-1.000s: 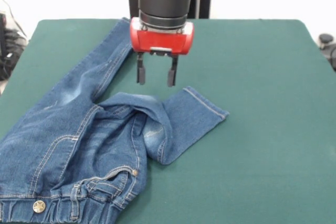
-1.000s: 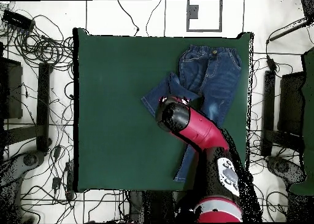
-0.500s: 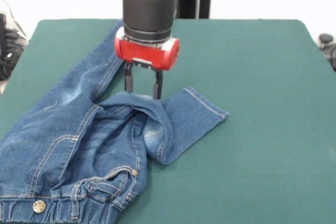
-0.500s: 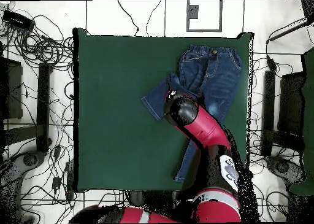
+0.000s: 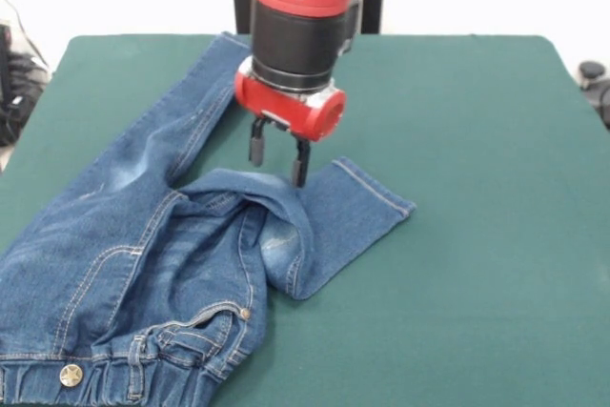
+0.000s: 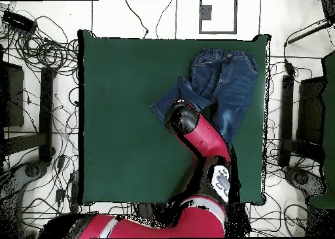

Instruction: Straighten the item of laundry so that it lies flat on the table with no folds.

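Jeans [image 5: 162, 264] lie at the front-view left of the green worktop [image 5: 477, 235], waistband toward the camera. One leg runs straight back toward the pedestal; the other leg [image 5: 338, 212] is folded across itself, its hem pointing toward the worktop's middle. In the overhead view the jeans [image 6: 222, 79] sit near the far right corner, folded leg angled inward.

Gripper [image 5: 278, 159] hangs low at the back edge of the fold's crest, tilted. Jaws stand partly open with a visible gap and nothing between them. One fingertip looks level with the denim; cannot tell whether it touches.

Step in hand, as judged: take hold of the folded leg to unfold it.
- Pinch only the top layer near the crease or the hem; catching both layers would drag the whole garment.
- Come down until the tips straddle cloth before closing.
- Pull along the leg's own line, away from the waistband, low over the worktop, so the fold opens rather than rolls.
- Risk: stiff denim slipping out of a shallow pinch.

Against half a second ago: the gripper has shifted toward front-view right and now tilts. The jeans have not moved.
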Motion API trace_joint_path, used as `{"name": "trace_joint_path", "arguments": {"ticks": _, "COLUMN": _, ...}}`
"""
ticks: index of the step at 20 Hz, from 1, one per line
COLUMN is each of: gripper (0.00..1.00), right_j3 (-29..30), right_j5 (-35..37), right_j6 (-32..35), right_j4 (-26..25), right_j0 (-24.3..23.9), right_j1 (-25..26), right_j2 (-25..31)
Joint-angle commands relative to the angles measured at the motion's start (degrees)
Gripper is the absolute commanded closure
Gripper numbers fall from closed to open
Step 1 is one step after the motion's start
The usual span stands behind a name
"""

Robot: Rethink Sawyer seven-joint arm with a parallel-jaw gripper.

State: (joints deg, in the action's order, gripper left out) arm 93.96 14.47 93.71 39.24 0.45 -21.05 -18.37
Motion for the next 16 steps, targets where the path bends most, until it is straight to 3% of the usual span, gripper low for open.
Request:
{"name": "trace_joint_path", "arguments": {"ticks": 1, "gripper": 0.0, "right_j3": 1.2, "right_j5": 1.7, "right_j6": 24.0, "right_j4": 5.4, "right_j0": 5.4, "right_j1": 1.3, "right_j2": -2.2}}
{"name": "trace_joint_path", "arguments": {"ticks": 8, "gripper": 0.0, "right_j3": 0.0, "right_j5": 0.0, "right_j6": 27.7, "right_j4": 6.0, "right_j0": 6.8, "right_j1": 1.7, "right_j2": -1.6}}
{"name": "trace_joint_path", "arguments": {"ticks": 16, "gripper": 0.0, "right_j3": 2.8, "right_j5": -7.1, "right_j6": 26.6, "right_j4": 3.2, "right_j0": 3.2, "right_j1": 2.3, "right_j2": 4.3}}
